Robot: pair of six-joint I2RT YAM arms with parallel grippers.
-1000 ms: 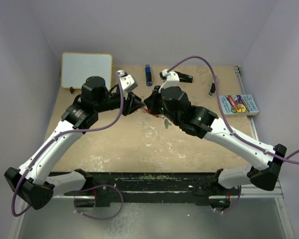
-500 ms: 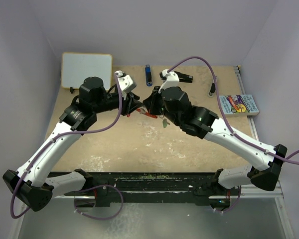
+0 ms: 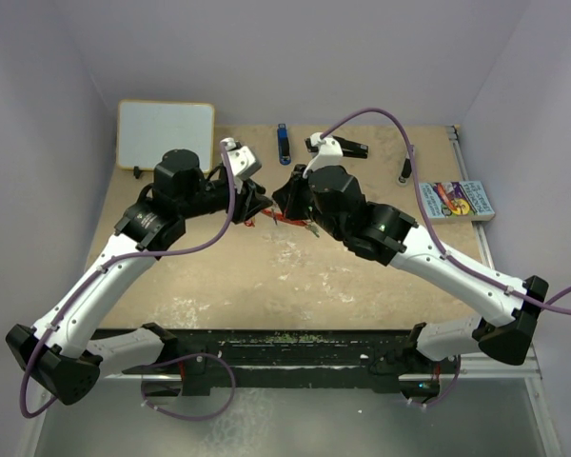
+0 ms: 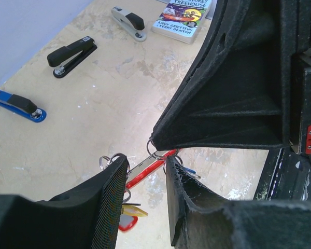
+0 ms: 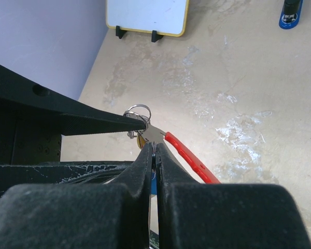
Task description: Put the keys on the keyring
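two arms meet in the upper middle of the top view; we judge the threading step is in hand. the right gripper point(image 5: 153, 151) is pressed together, pinching the silvery end of the keyring point(image 5: 189, 158), a glossy red crescent clip with thin wire loops. the left gripper point(image 4: 145, 165) is spread, its rough black fingers point(image 4: 106, 207) either side of the clip. keys point(image 4: 131, 210) with yellow and red plastic tags show at the lower left of the left wrist view. next, we think, a key's loop needs easing onto the ring.
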